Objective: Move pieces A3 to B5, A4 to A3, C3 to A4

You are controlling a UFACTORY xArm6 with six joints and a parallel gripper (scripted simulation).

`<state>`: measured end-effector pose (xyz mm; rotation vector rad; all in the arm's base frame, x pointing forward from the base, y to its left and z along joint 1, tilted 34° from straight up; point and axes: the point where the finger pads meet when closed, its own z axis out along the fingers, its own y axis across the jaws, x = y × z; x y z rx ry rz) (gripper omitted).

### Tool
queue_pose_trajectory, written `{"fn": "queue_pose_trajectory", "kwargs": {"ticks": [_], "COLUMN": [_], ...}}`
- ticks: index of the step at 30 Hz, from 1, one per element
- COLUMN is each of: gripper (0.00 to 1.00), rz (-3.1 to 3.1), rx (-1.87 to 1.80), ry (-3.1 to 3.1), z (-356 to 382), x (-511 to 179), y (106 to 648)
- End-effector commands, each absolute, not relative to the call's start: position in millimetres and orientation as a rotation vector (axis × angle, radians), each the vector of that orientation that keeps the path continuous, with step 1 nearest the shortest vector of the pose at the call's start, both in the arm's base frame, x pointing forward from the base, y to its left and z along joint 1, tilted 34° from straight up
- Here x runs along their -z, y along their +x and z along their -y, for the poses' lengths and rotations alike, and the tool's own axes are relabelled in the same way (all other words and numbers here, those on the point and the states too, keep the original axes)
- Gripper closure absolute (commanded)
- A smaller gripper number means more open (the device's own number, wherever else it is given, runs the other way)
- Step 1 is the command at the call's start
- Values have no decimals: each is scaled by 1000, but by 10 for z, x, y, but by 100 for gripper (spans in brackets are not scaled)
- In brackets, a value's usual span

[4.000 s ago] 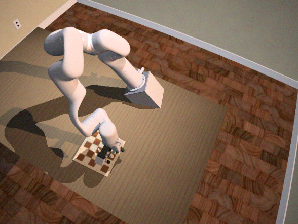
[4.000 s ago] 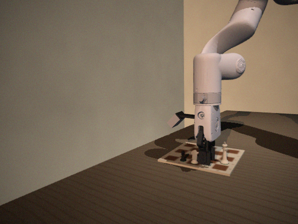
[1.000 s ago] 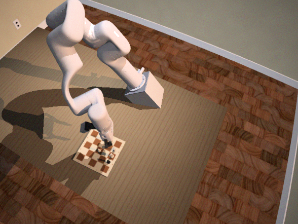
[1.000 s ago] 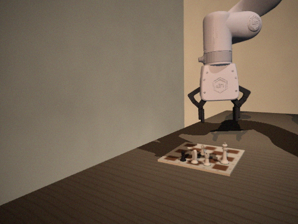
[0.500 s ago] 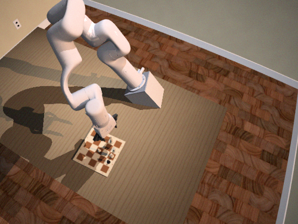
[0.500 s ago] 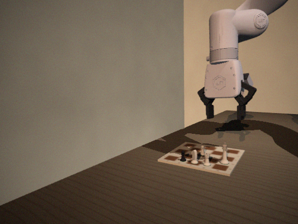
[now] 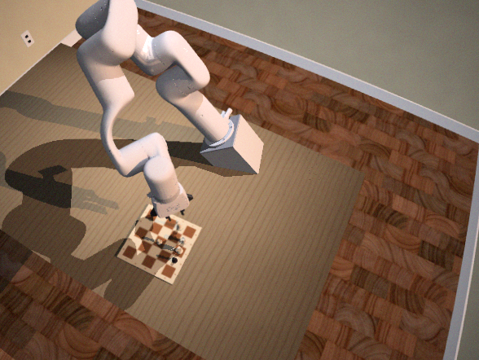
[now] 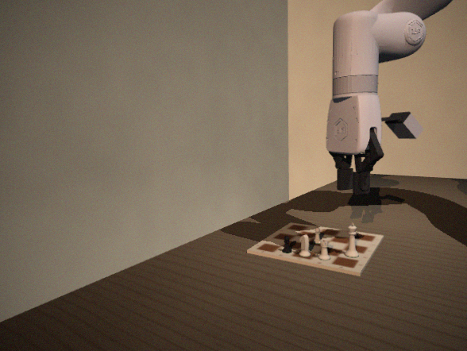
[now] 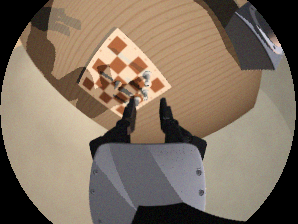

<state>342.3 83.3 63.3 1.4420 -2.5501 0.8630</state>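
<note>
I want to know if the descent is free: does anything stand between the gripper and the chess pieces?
Nothing visible does. The gripper hangs empty, part closed, well above the board's far edge, with only air beneath it down to the pieces.

The chessboard (image 8: 369,265) lies on the counter (image 8: 198,302) at lower centre-right of the exterior view, pieces clustered mid-board, squares hard to tell. The pincer (image 8: 354,183) hangs above its far edge, nothing between its fingers.
</note>
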Motion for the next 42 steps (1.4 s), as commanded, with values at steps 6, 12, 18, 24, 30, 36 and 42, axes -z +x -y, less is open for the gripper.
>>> {"fn": "queue_pose_trajectory", "kwargs": {"ticks": [6, 12, 18, 24, 30, 36, 42], "gripper": [58, 58, 58, 58, 58, 58, 58], "rz": [2558, 2558, 2558, 2558, 2561, 2565, 2574], "rx": [-876, -876, -876, -876, -876, -877, -879], "ry": [1434, 1434, 1434, 1434, 1431, 1426, 1414], "z": [-842, -842, -842, -841, -838, -831, -810], "x": [-642, -642, -642, -642, -636, -625, -589], "y": [3433, 3433, 3433, 3433, 3434, 3436, 3443]}}
